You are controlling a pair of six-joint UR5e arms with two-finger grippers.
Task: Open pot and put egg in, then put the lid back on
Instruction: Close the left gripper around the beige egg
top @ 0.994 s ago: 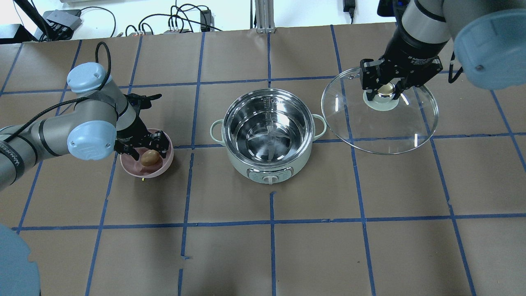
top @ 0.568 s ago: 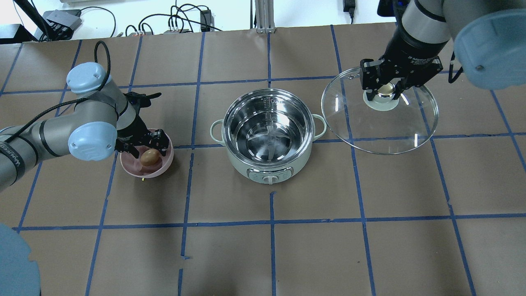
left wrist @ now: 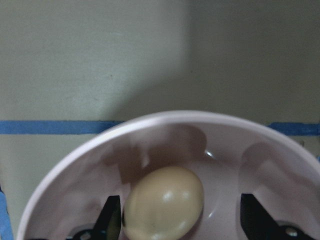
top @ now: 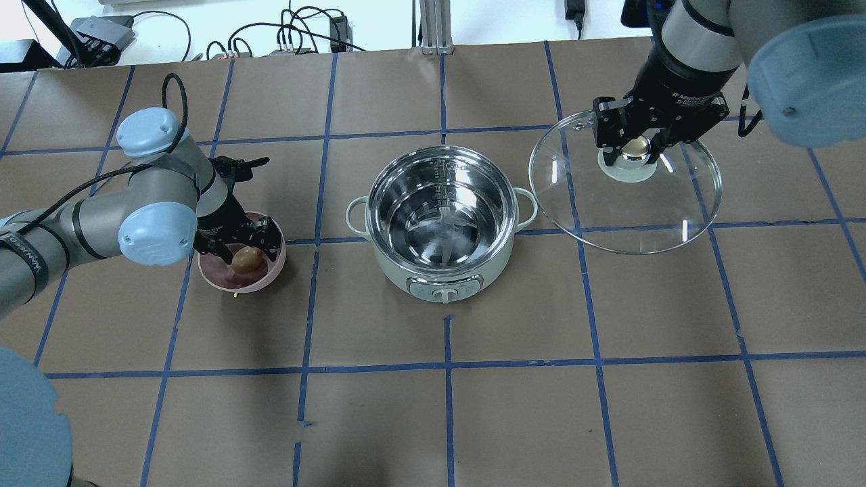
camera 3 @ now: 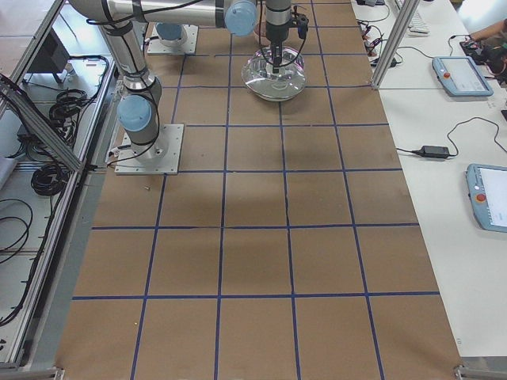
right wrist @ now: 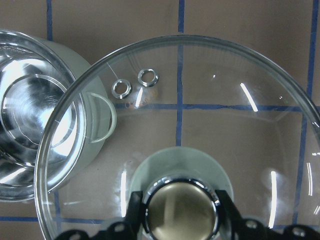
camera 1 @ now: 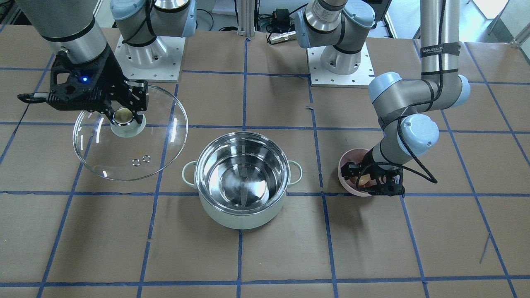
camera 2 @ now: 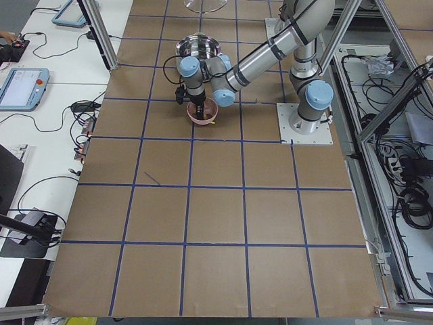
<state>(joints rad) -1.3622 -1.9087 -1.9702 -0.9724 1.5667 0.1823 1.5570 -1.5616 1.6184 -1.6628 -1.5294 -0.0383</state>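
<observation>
1. We see a table [top: 609, 406] covered in brown paper with a blue tape grid, and two robot arms reaching over it.
2. The pot [camera 1: 242, 217], pale green outside and shiny steel inside, stands open near the middle of the table. We see nothing inside it.
3. The egg [left wrist: 164, 202], tan and oval, lies in the bottom of a pink bowl [left wrist: 165, 120]. The bowl sits on the table to the robot's left of the pot, well apart from it.
4. The left gripper [top: 245, 251] reaches down into the bowl with its jaws spread apart, one finger on each side of the egg. In the wrist view the egg lies right against one finger, and a clear gap separates it from the other. The egg is not clamped.
5. The lid [top: 622, 210], a large round of clear glass, is off the pot, to the robot's right of it. In the wrist view its edge overlaps the pot's side handle [right wrist: 113, 119], which we see through the glass.
6. The right gripper [right wrist: 180, 210] is closed on the lid's brass knob [camera 1: 123, 116], a finger pressed on each side, holding the lid by it.
</observation>
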